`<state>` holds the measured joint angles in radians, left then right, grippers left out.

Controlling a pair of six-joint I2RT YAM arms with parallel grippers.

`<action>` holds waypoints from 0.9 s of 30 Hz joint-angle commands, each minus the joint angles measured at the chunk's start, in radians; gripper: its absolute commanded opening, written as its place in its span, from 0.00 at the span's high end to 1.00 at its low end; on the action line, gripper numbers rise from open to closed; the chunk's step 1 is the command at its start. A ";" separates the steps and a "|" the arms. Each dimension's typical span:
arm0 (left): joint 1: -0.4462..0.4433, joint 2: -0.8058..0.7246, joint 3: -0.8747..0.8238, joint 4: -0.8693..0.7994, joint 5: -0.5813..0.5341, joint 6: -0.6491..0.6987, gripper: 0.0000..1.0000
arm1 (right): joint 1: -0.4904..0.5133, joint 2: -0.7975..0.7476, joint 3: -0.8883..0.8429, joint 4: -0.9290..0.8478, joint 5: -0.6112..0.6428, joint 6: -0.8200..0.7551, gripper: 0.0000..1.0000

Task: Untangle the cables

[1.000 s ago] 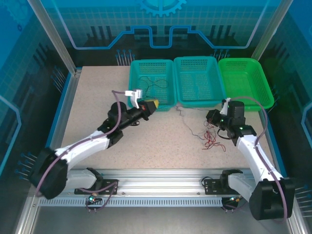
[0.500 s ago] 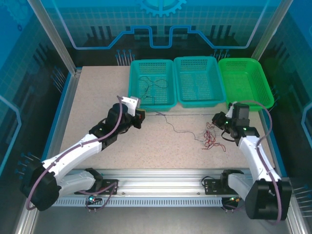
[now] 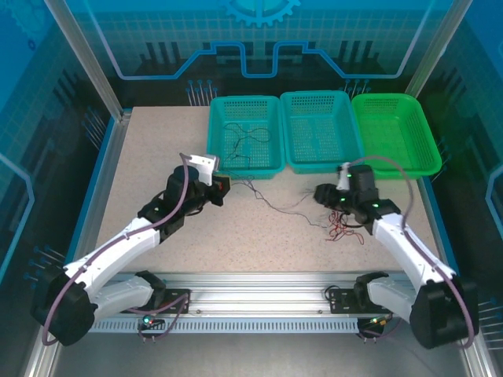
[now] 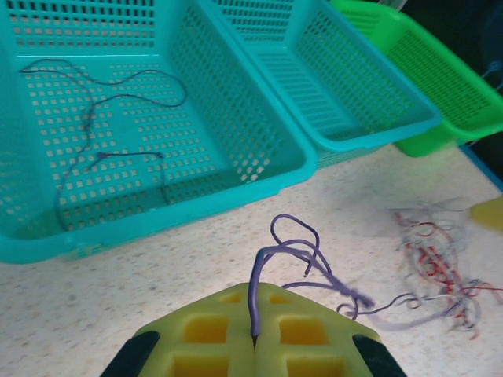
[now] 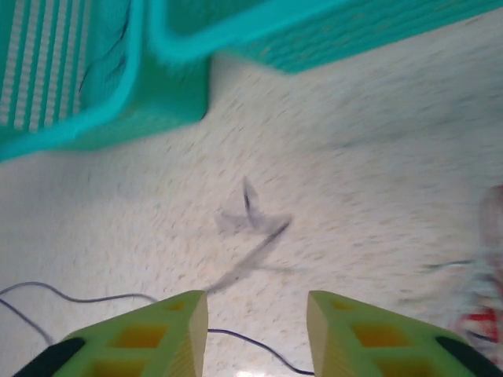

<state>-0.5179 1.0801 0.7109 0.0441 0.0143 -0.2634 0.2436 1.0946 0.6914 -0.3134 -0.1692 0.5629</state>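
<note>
speckled table (image 3: 157, 157) from above: the left claw (image 3: 222, 187) sits just before the teal basket (image 3: 259, 171), and a dark cable (image 3: 271, 206) trails from it toward the red tangle (image 3: 343, 228) by the right claw (image 3: 321, 194). left wrist: the left claw (image 4: 255, 342) is clamped on the dark cable (image 4: 291, 236). right wrist: the right claw (image 5: 255, 322) is spread wide above the table.

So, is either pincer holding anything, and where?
Left pincer is shut on the purple cable, just below its loops. Right pincer is open, holding nothing.

R tool (image 5: 257, 302) moved left, jaws now apart | dark cable (image 4: 254, 294) slack, was taut
</note>
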 commanded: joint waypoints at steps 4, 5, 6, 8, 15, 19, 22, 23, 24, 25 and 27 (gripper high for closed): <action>-0.013 0.020 0.010 0.047 0.046 -0.034 1.00 | 0.140 0.024 0.037 0.050 0.010 -0.171 0.42; -0.012 0.015 0.010 0.045 0.043 -0.033 1.00 | 0.166 0.023 0.037 0.062 -0.011 -0.200 0.40; -0.013 0.014 0.010 0.040 0.039 -0.034 1.00 | 0.193 0.026 0.040 0.071 -0.027 -0.230 0.39; -0.012 0.009 0.009 0.036 0.033 -0.037 1.00 | 0.273 0.043 0.045 0.099 -0.048 -0.289 0.38; -0.013 0.003 0.020 0.016 0.016 -0.036 1.00 | 0.380 0.212 0.052 0.205 0.034 -0.349 0.26; -0.005 -0.030 0.053 -0.075 -0.089 -0.038 1.00 | 0.385 0.325 0.071 0.179 0.084 -0.342 0.20; 0.024 -0.062 0.060 -0.111 -0.125 -0.074 1.00 | 0.380 0.393 0.086 0.134 0.176 -0.281 0.28; 0.036 -0.074 0.057 -0.121 -0.138 -0.096 1.00 | 0.374 0.404 0.089 0.116 0.209 -0.256 0.31; 0.051 -0.087 0.052 -0.131 -0.148 -0.116 1.00 | 0.365 0.410 0.090 0.104 0.239 -0.230 0.36; 0.068 -0.103 0.047 -0.144 -0.162 -0.138 1.00 | 0.352 0.410 0.087 0.092 0.279 -0.199 0.44; 0.099 -0.144 0.036 -0.171 -0.189 -0.166 1.00 | 0.317 0.405 0.077 0.078 0.321 -0.145 0.60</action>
<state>-0.4549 0.9901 0.7311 -0.0704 -0.1020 -0.3634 0.5987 1.5005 0.7483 -0.1917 0.0315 0.3210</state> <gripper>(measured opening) 0.057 0.457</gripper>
